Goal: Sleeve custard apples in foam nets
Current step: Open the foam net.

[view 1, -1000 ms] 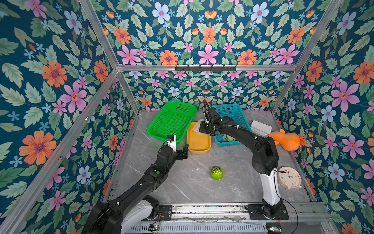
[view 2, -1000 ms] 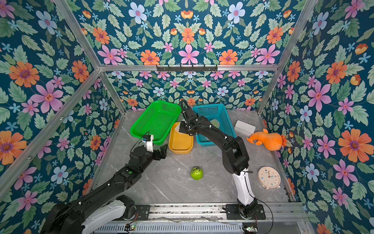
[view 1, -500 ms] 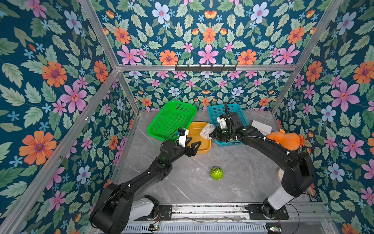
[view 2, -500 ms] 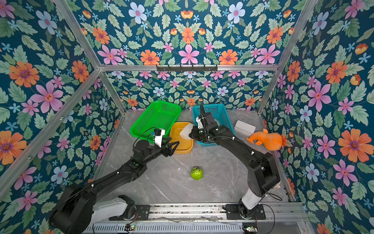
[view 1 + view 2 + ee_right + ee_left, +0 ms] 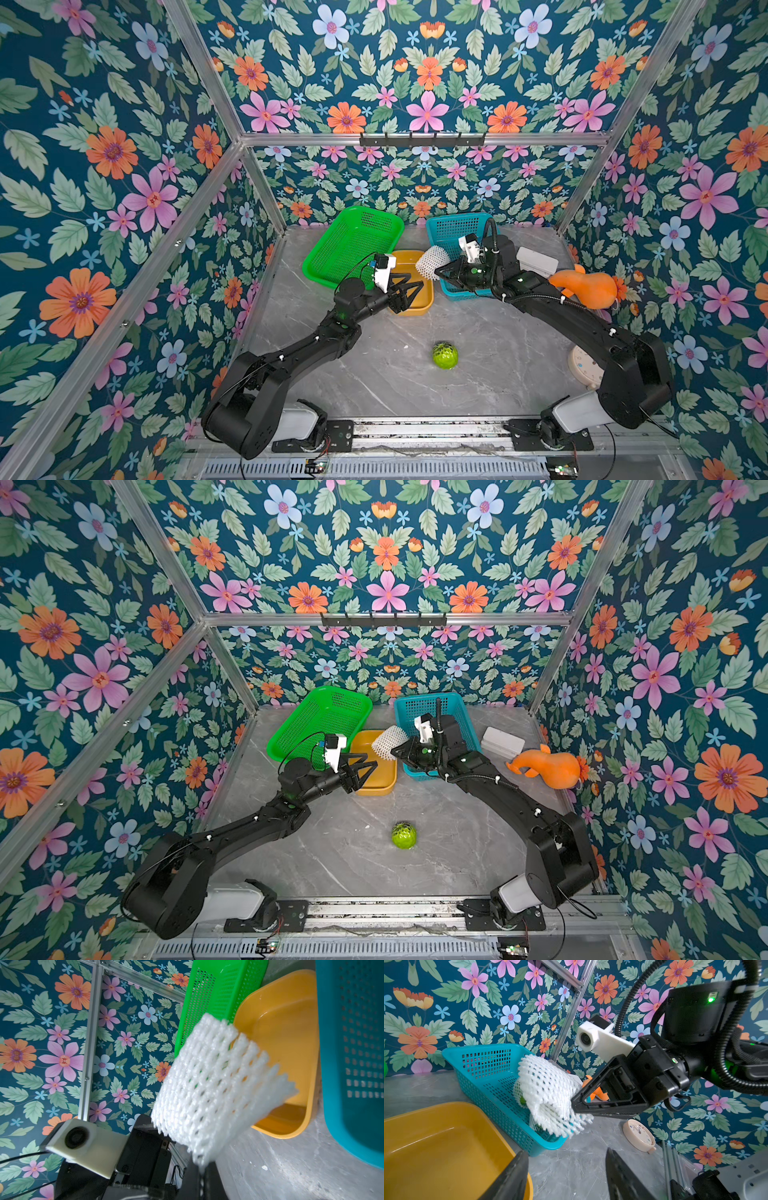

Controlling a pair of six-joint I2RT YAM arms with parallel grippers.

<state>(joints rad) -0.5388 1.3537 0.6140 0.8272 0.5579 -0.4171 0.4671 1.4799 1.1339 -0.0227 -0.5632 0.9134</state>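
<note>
Left wrist view: right fingers (image 5: 583, 1103) clenched on a white foam net (image 5: 548, 1093).
Left fingers (image 5: 515, 1174) stand apart, empty, at the yellow tub (image 5: 436, 1147); the foam net hangs beside the teal basket (image 5: 483, 1068); one custard apple (image 5: 445, 355) lies well apart on the surface (image 5: 374, 374).

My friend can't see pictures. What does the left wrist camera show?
The right claw pinches a white foam net, holding it up in front of a blue basket. A yellow tub sits nearby on the grey table.
</note>
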